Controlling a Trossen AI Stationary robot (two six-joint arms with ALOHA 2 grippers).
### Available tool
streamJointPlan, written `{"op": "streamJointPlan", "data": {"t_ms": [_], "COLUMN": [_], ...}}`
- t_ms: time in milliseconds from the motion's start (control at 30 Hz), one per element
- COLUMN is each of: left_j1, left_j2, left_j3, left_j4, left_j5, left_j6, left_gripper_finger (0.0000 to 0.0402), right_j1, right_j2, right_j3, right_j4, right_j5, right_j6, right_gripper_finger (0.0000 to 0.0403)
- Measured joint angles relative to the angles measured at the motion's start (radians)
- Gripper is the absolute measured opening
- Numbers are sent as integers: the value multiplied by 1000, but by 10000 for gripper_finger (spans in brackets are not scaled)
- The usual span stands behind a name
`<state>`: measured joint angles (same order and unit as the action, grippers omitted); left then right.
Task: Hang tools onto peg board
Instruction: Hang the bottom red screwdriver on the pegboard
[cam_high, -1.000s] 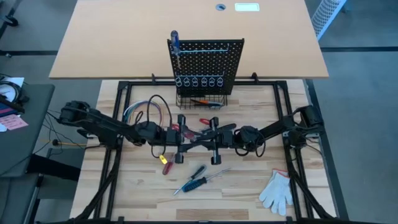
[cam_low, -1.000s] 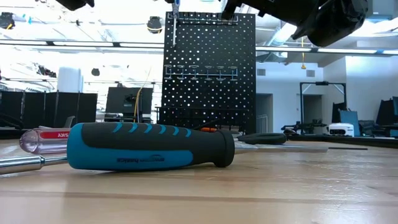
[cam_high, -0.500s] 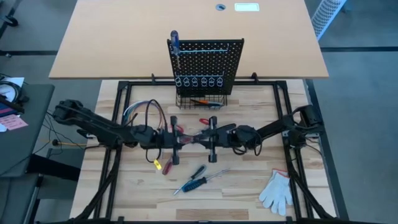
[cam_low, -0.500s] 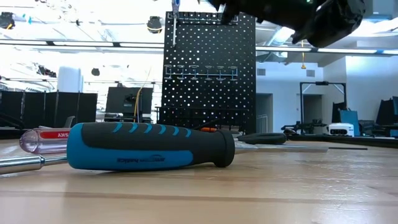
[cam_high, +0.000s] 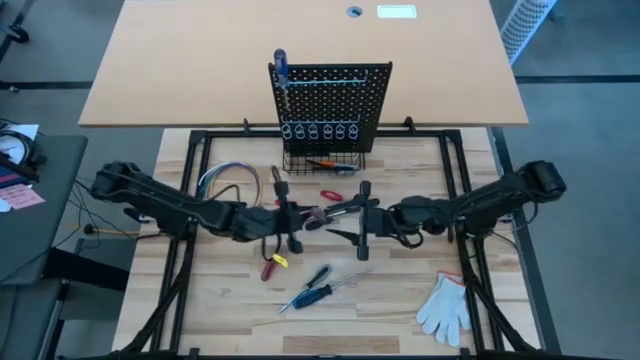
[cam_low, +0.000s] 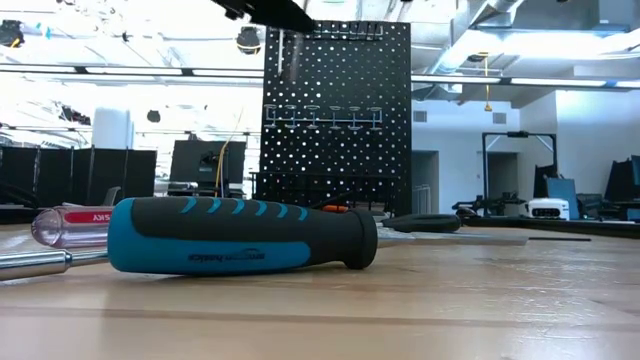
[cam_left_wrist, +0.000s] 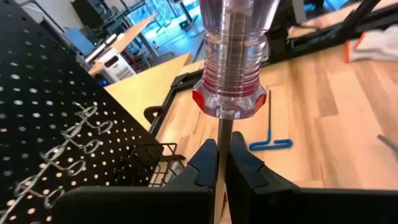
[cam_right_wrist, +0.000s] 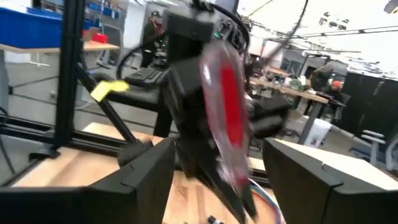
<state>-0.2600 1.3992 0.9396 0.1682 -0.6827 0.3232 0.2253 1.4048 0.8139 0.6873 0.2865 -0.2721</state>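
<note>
Clear red-cored screwdriver (cam_left_wrist: 233, 59) pinched by its shaft in left gripper (cam_left_wrist: 221, 163), fingers (cam_left_wrist: 203, 163) narrow & tight on the metal, handle sticking out past the tips. In high view same tool (cam_high: 322, 212) lies across mid-table, betw. left gripper (cam_high: 286, 218) & right gripper (cam_high: 362, 220). Right gripper spread wide, fingers (cam_right_wrist: 146, 177) either side of the handle (cam_right_wrist: 227, 118) w/ clear gaps, not touching. Both grippers up off the table, just in front of the peg board.

Peg board (cam_high: 333, 100) upright at far edge of work table (cam_high: 400, 300), row of ring holders (cam_high: 315, 132) across it, wire basket (cam_high: 322, 162) at base w/ something orange inside. Blue-handled screwdriver (cam_high: 281, 68) already hung at board's top left corner.

On table: red pliers (cam_high: 331, 195) just beyond the grippers, blue/black screwdriver (cam_high: 310, 295) & black one (cam_high: 318, 276) nearer front edge, blue hex key (cam_left_wrist: 270, 144), coloured wire bundle (cam_high: 222, 178) left, white glove (cam_high: 446, 308) front right.
</note>
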Motion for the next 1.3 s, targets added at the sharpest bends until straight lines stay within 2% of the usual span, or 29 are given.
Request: {"op": "streamJointPlan", "data": {"t_ms": [200,300,400,467,567,600,700,1033,1167,1300], "left_j1": [-1,-1,0,1,2,2,2,42,48,49], "left_j2": [90,128,149,156,156,156,155,157,157,157], "left_j3": [91,118,130,132,132,132,133,77,48,40], "left_j4": [-48,-89,-104,-108,-113,-108,-90,27,119,153], "left_j5": [5,7,8,6,6,3,8,162,185,183], "left_j6": [6,5,5,0,-18,-18,-13,-37,-52,-49], "left_gripper_finger": [3,4,4,4,7,10,27,117,117,86], "right_j1": [10,19,24,26,39,45,61,88,89,89], "right_j2": [44,65,67,59,24,8,-30,-159,-158,-157], "right_j3": [6,22,42,44,43,43,43,43,43,43], "right_j4": [2,-2,4,-4,-60,-79,-129,-249,-264,-264], "right_j5": [4,4,6,27,107,126,184,215,215,214], "right_j6": [-39,-59,-47,-42,-51,-46,-37,71,72,75], "right_gripper_finger": [254,242,203,163,97,92,93,93,93,93]}}
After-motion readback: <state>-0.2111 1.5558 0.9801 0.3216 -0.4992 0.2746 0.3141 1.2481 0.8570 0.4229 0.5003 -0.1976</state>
